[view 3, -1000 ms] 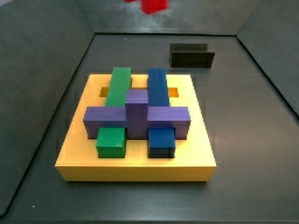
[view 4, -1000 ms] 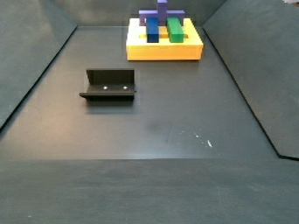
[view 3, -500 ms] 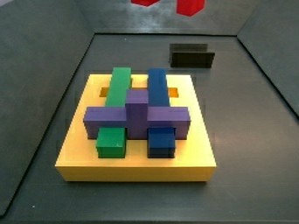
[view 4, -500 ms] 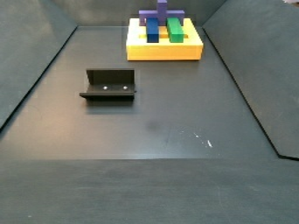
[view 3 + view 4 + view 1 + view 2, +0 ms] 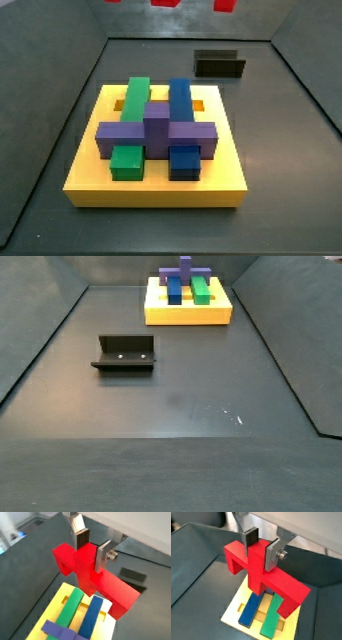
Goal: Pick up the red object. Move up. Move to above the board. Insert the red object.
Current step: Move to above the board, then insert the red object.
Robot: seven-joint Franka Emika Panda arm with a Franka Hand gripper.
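Observation:
My gripper (image 5: 90, 546) (image 5: 262, 546) is shut on the central post of the red object (image 5: 93, 579) (image 5: 258, 569), which hangs with its crossbar and legs below the fingers. In both wrist views the board (image 5: 49, 613) (image 5: 234, 610) lies beneath it, with its green bar (image 5: 272, 614) and blue bar (image 5: 252, 608) showing. In a side view only red tips of the red object (image 5: 167, 3) show at the top edge, high over the board (image 5: 154, 192). The gripper is out of view in both side views. The board (image 5: 187, 316) stands at the far end of the floor.
The fixture (image 5: 221, 65) (image 5: 124, 353) stands on the dark floor apart from the board. Dark sloping walls (image 5: 54, 120) enclose the floor. A purple cross block (image 5: 156, 132) sits on the board over the green and blue bars.
In a side view the red tips at the top edge have spread from one patch to three and sit higher in the picture. Board and fixture have not moved.

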